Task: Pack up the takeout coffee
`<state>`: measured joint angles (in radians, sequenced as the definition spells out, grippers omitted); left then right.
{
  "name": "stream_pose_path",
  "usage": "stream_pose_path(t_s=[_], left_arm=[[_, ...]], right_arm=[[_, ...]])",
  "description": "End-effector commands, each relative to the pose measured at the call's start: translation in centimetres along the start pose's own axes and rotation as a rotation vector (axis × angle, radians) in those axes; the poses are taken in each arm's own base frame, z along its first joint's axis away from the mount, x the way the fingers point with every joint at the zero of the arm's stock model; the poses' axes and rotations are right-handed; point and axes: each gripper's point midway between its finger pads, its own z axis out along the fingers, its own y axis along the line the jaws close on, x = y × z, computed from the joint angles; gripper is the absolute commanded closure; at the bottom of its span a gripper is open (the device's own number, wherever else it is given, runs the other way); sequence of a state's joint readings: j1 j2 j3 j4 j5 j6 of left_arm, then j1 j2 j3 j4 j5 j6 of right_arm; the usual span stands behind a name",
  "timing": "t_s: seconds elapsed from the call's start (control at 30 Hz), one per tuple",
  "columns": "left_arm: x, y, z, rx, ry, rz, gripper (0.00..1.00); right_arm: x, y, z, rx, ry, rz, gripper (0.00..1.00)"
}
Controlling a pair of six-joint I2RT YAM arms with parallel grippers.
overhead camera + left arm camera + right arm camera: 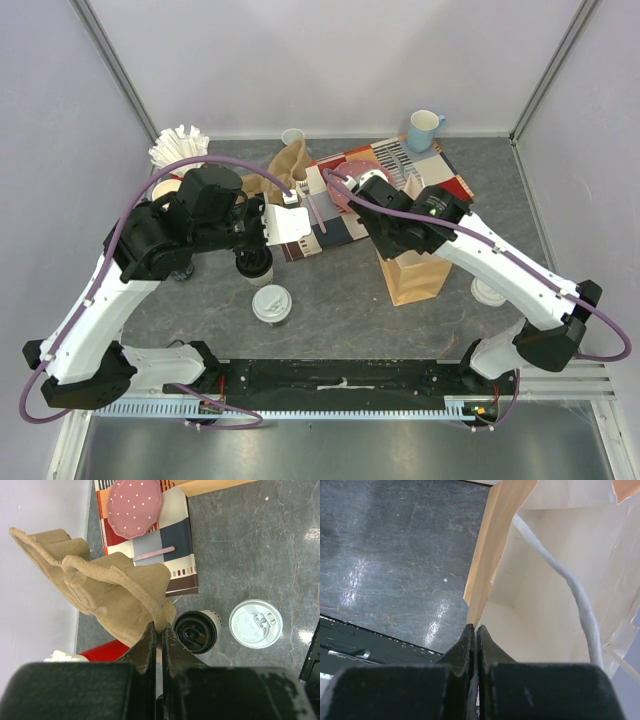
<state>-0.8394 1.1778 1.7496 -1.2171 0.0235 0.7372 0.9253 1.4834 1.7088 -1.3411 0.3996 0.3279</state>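
The cream-white cup with a black lid [255, 266] stands on the table just below my left gripper [291, 197], and it shows in the left wrist view [197, 631]. A round white lid [272, 305] is beside it, nearer the front [255, 623]. My left gripper [161, 626] is shut on the rim of a brown pulp cup carrier [110, 580] and holds it off the table [289, 163]. My right gripper [474, 627] is shut on the top left edge of an open paper bag [550, 580], which stands upright [415, 280]. The right gripper [388, 248] is at the bag's mouth.
A checked placemat [345, 225] with a pink dotted plate [134, 507] and a pink utensil [154, 554] lies behind. A blue mug [424, 130], a white cup [292, 137] and thin white sticks stand at the back. A red object [105, 652] is at the left.
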Motion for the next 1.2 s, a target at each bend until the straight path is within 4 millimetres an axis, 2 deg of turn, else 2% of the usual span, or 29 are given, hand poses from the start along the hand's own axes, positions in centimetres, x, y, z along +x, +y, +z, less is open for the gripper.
stream_pose_path(t_s=[0.0,0.1,0.13,0.2,0.23,0.4,0.53,0.6,0.63,0.7,0.73,0.93,1.17], left_arm=[[-1.0,0.8,-0.4,-0.04,-0.036,-0.024,0.98],[-1.0,0.8,-0.4,-0.038,-0.035,-0.02,0.98],[-1.0,0.8,-0.4,-0.037,-0.034,-0.018,0.98],[-1.0,0.8,-0.4,-0.04,-0.036,-0.017,0.98],[-1.0,0.8,-0.3,-0.038,-0.035,-0.017,0.98],[-1.0,0.8,-0.4,-0.039,-0.039,-0.016,0.98],[-1.1,0.7,-0.4,-0.034,-0.045,-0.016,0.98],[-1.1,0.5,-0.3,-0.028,-0.05,-0.018,0.98],[-1.1,0.5,-0.4,-0.03,-0.055,-0.018,0.98],[-1.2,0.4,-0.5,-0.026,-0.06,-0.018,0.98],[-1.2,0.4,-0.6,-0.028,-0.063,-0.015,0.98],[-1.3,0.5,-0.9,-0.034,-0.07,-0.014,0.98],[-1.7,0.4,-1.0,-0.028,-0.089,-0.019,0.98]], right_arm=[[3.4,-0.9,-0.4,0.019,0.127,-0.053,0.96],[3.5,-0.8,-0.4,0.013,0.13,-0.045,0.82],[3.6,-0.8,-0.4,0.012,0.129,-0.041,0.73],[3.5,-0.8,-0.5,0.011,0.12,-0.034,0.62],[3.5,-0.8,-0.5,0.01,0.115,-0.033,0.53],[3.1,-0.8,-0.8,-0.01,0.069,-0.007,0.42],[2.5,-0.3,-1.1,-0.043,0.031,0.018,0.25],[2.2,-0.5,-1.2,-0.046,0.015,0.035,0.21],[2.1,-0.3,-1.3,-0.057,0.009,0.047,0.15],[1.9,-0.2,-1.4,-0.073,-0.006,0.068,0.11],[1.8,-0.1,-1.5,-0.083,-0.014,0.08,0.04],[1.9,-0.4,-1.5,-0.101,-0.028,0.149,0.02],[1.1,-0.7,-2.1,-0.15,-0.101,0.245,0.02]])
